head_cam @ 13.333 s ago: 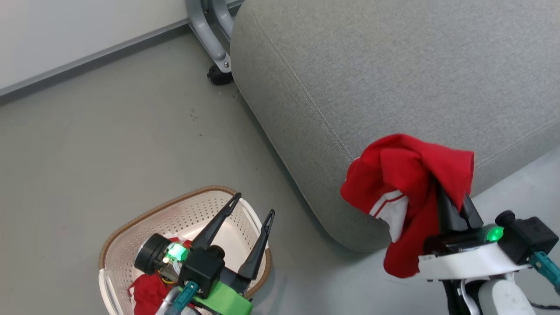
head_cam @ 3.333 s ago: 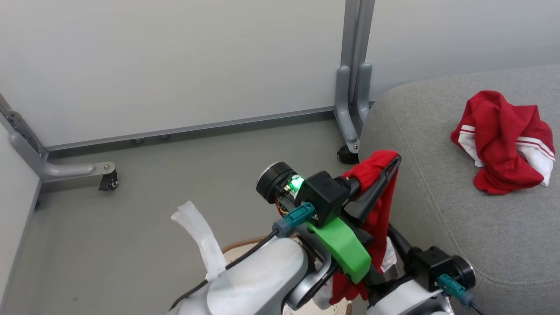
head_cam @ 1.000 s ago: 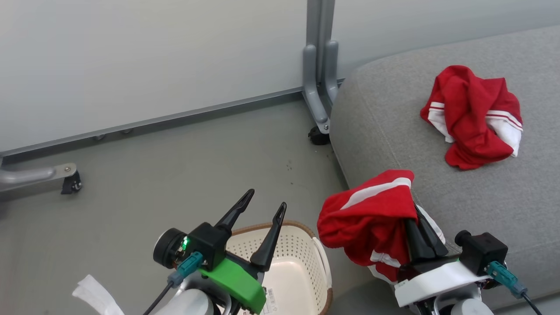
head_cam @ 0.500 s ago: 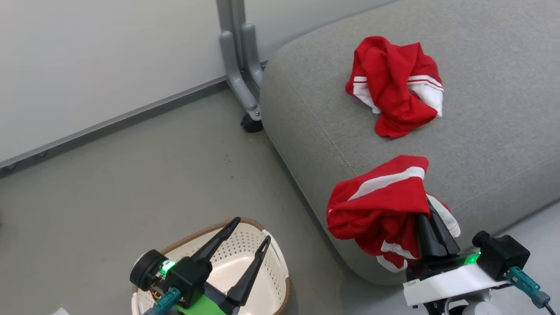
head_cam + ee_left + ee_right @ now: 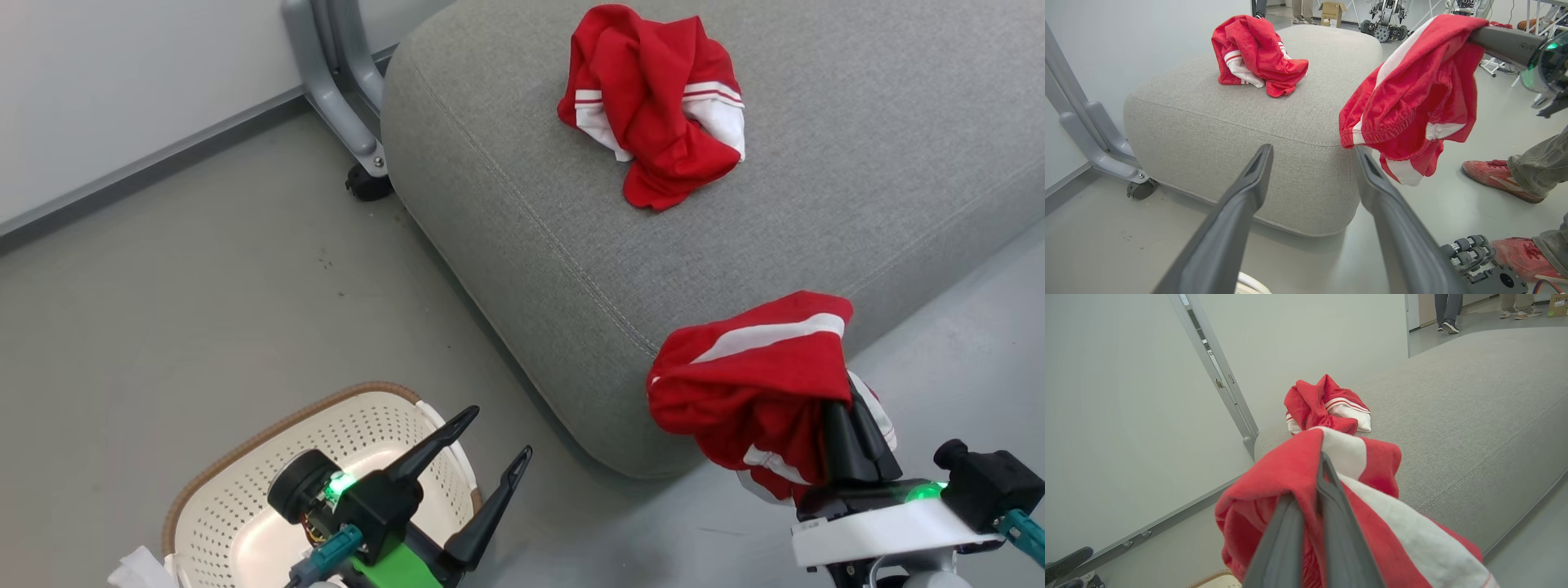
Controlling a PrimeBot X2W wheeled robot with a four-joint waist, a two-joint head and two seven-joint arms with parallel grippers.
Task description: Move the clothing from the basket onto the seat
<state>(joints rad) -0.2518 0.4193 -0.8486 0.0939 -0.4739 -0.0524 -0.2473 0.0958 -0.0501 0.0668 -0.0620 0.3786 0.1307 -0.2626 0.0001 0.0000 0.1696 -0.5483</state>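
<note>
Up on the seat (image 5: 522, 204) in the head view, one red garment (image 5: 653, 106) is already lying bunched, well in from the edge. The other garment (image 5: 751, 384) hangs off the right gripper (image 5: 845, 406), whose fingers are pinched together on it. It's right at the seat's near corner and mostly over the floor (image 5: 204, 269). Let go here and I reckon it drops to the floor or slides off that rounded edge. The left gripper (image 5: 498, 429) hovers over the basket (image 5: 269, 437), fingers spread, holding nothing. The basket looks empty, though the arm hides part of it, so I can't swear to that.

Left wrist view: the other garment (image 5: 1412, 98) dangles beside the seat's corner, not above the cushion. A person's shoes (image 5: 1494, 179) are close by, so a wide swing could get awkward.

Right wrist view: the pinch seems to catch just a thin fold of cloth, which could slip on a jerky move.
</note>
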